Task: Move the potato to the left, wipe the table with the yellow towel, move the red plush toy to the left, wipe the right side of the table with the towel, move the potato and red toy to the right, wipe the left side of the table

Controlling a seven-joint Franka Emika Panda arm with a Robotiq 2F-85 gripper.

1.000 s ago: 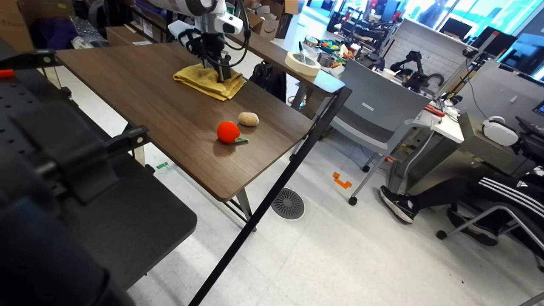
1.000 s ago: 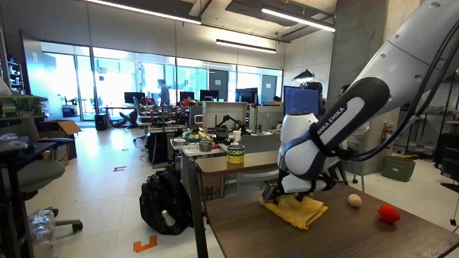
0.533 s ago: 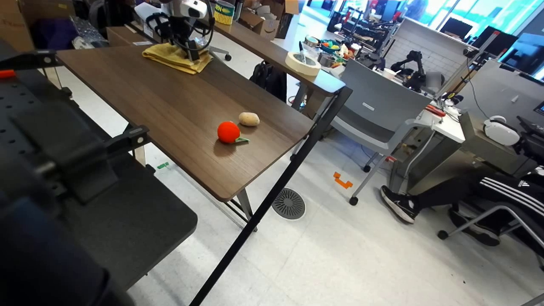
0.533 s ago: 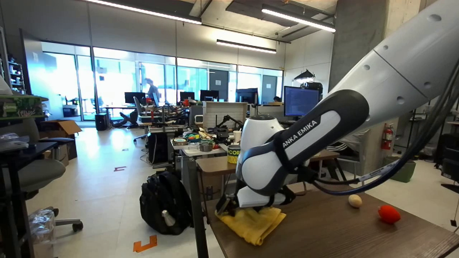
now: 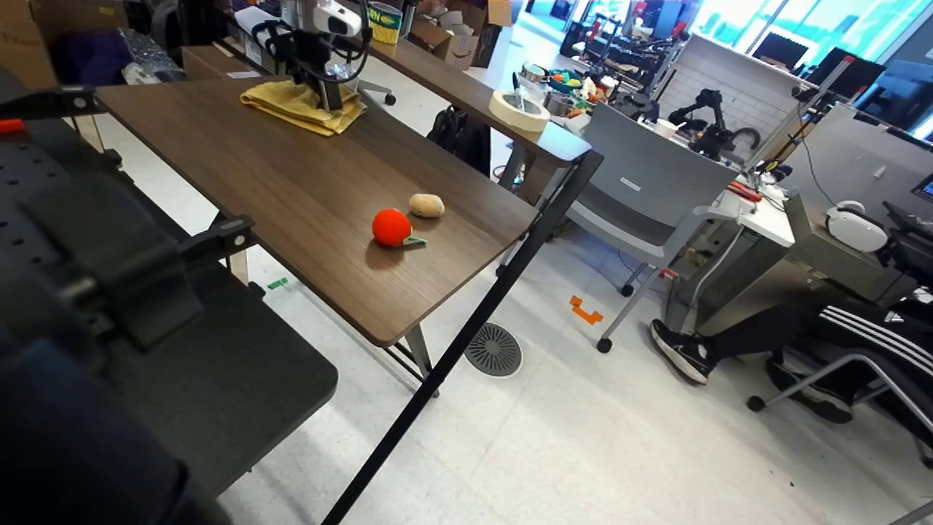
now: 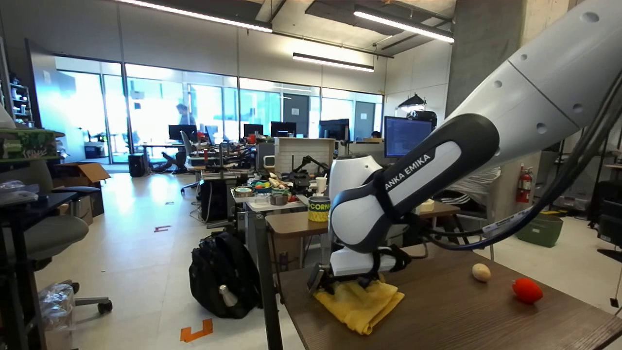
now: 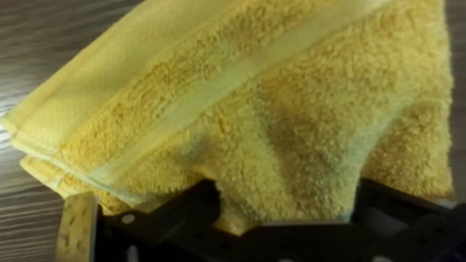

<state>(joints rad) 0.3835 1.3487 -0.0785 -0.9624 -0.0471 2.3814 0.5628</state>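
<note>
This is a robotics lab in an open-plan office room: a white-and-grey jointed robot arm (image 6: 452, 155) stands near, a small black jointed arm (image 5: 717, 117) sits at a white-topped far desk (image 5: 774, 224), and flat black computer monitors (image 6: 334, 130) stand before tall clear glass partitions (image 6: 265, 112).

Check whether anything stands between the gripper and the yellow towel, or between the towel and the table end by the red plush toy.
Nothing visible stands between the gripper and the yellow towel: the two touch. Near that end of the table lie the potato and the red plush toy, likely to block a full wipe.
</note>
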